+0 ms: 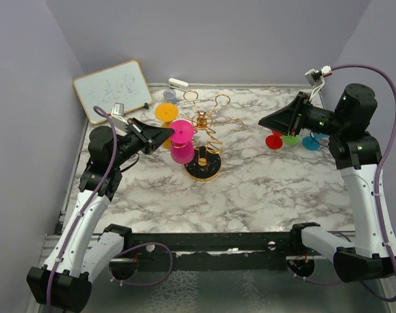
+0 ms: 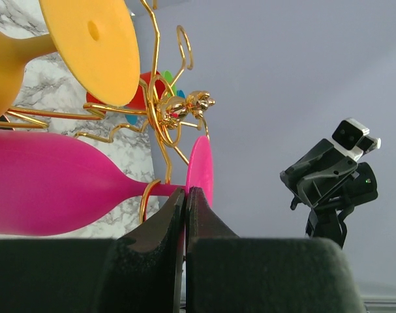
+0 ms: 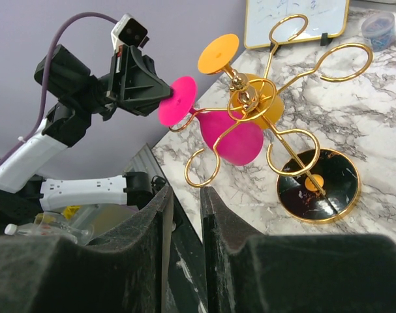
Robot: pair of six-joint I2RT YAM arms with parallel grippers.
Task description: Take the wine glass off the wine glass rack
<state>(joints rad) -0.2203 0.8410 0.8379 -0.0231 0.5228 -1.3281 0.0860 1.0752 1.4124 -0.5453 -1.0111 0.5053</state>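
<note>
1. Your left gripper [image 2: 185, 193] was clamped shut on the pink plastic wine glass [image 2: 47, 182]. Its fingers met on the edge of the glass's flat round foot, and a sliver of pink showed in the seam between them.
2. That pink glass was on the gold wire wine glass rack [image 3: 244, 96], not yet off it. Its stem passed through the ring at the end of one looped arm. The foot was on the outer side facing your left arm, and the bowl hung tilted in toward the central post.
3. An orange plastic wine glass [image 1: 166, 112] hung on a neighbouring arm, with its foot higher than the pink one and its bowl just beside the pink bowl.
4. The rack stood on its round black gold-rimmed base [image 3: 335, 173] on the white-and-grey marble tabletop [image 1: 263, 189], between your two arms and nearer the left one.
5. Your right gripper [image 3: 186, 190] was raised on the other side of the rack, well apart from it and pointing at it. Its fingers stood a narrow gap apart with nothing between them.
6. A red disc [image 1: 274, 141], a green disc [image 1: 290, 139] and a blue disc [image 1: 310, 142] sat side by side under your right arm. From above you could not tell what they belonged to.
7. A small framed whiteboard [image 1: 113, 88] stood at the table's far left corner.
</note>
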